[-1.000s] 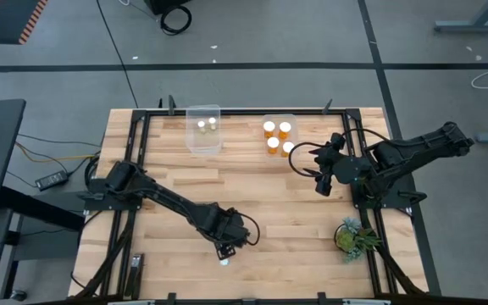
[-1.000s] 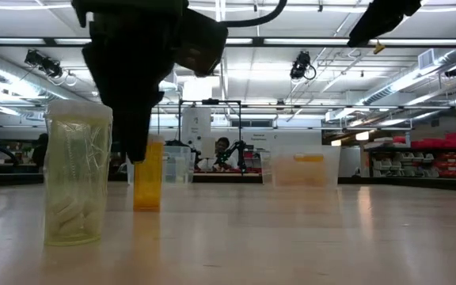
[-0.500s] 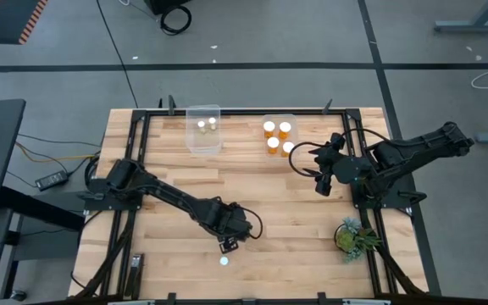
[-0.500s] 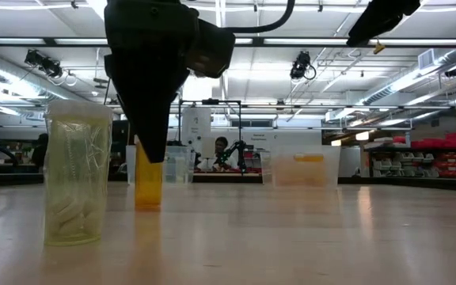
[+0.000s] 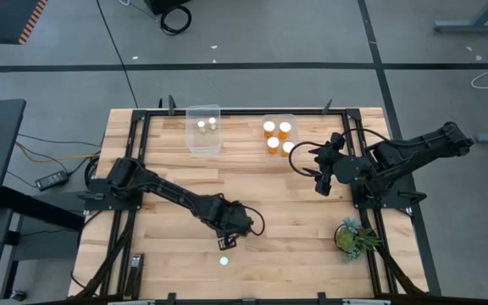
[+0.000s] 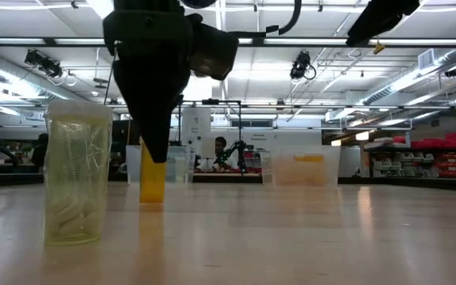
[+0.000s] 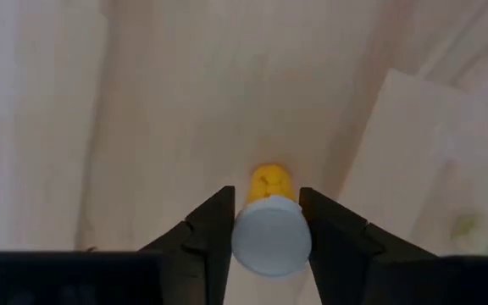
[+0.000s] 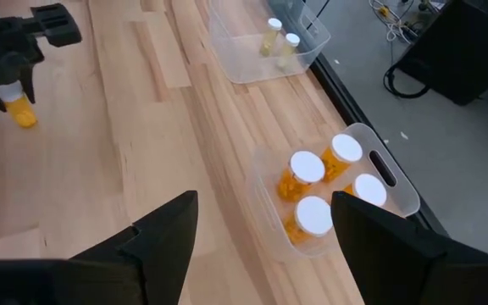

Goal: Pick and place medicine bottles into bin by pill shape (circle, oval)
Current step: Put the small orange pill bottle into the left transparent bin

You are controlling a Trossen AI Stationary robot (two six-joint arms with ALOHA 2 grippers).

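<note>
Bottle: amber translucent medicine bottle (image 7: 270,222) with round white cap, lifted off the table's near middle.
Left gripper (image 7: 267,227): dark fingers pinching the cap.
Right gripper (image 8: 261,229): fingers spread, hovering beside the clear bin (image 5: 280,136) holding four bottles.
Surface: pale wooden plank table (image 5: 269,195).
Room: grey floor.

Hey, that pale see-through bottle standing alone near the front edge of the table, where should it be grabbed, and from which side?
Probably best to come straight down from above and close the fingers on opposite sides of the pale translucent bottle, just below its top. It stands upright with round, straight walls and bare wood around it, so any finger angle should fit.
</note>
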